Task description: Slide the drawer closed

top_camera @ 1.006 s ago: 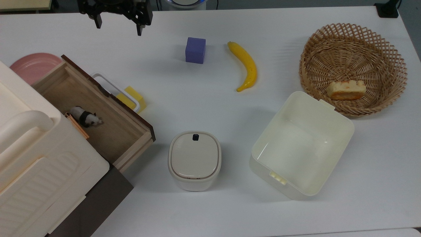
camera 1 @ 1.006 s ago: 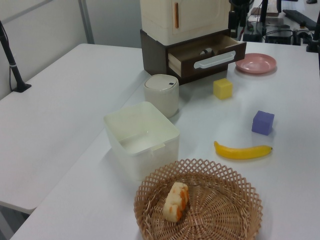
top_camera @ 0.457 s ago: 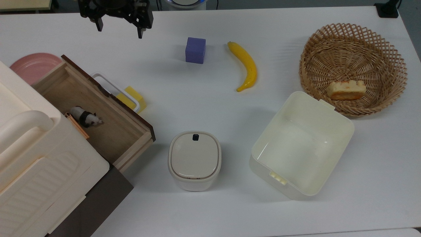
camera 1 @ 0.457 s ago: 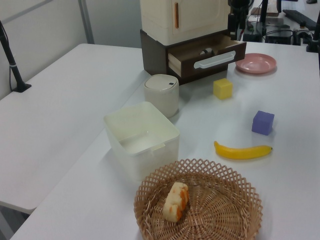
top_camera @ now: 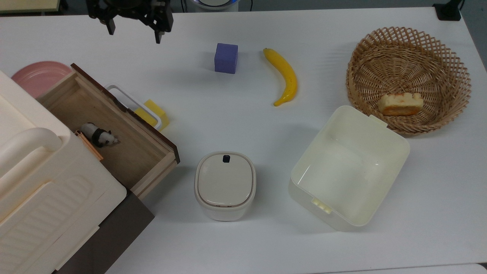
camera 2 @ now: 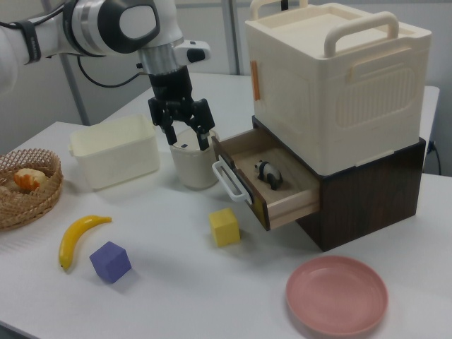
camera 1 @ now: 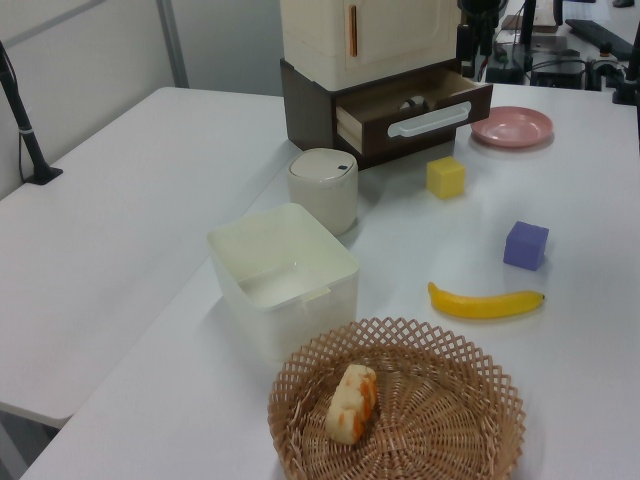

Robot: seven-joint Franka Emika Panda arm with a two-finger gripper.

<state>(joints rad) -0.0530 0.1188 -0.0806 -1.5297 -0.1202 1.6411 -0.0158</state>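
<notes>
The drawer [top_camera: 114, 131] stands pulled out of the dark brown cabinet at the top view's left. It is a light-wood tray with a dark front panel and a whitish loop handle [top_camera: 133, 103]. A small black-and-white toy animal [top_camera: 99, 135] lies inside it. My gripper [top_camera: 133, 32] hangs open and empty near the top edge of the top view, apart from the drawer front. In the right view the gripper [camera 2: 187, 138] hovers above the table to the left of the handle [camera 2: 227, 182], touching nothing. The left view shows the drawer [camera 1: 415, 105] open as well.
A yellow cube [top_camera: 154, 112] sits right by the handle. A lidded cream canister [top_camera: 225, 185] stands near the drawer's corner. A purple cube [top_camera: 226, 58], banana [top_camera: 284, 76], cream tub [top_camera: 342, 167], wicker basket [top_camera: 449, 57] and pink plate [top_camera: 36, 78] share the table. A big cream case [top_camera: 38, 182] tops the cabinet.
My gripper has shifted slightly toward the top view's left, still open. The drawer has not moved.
</notes>
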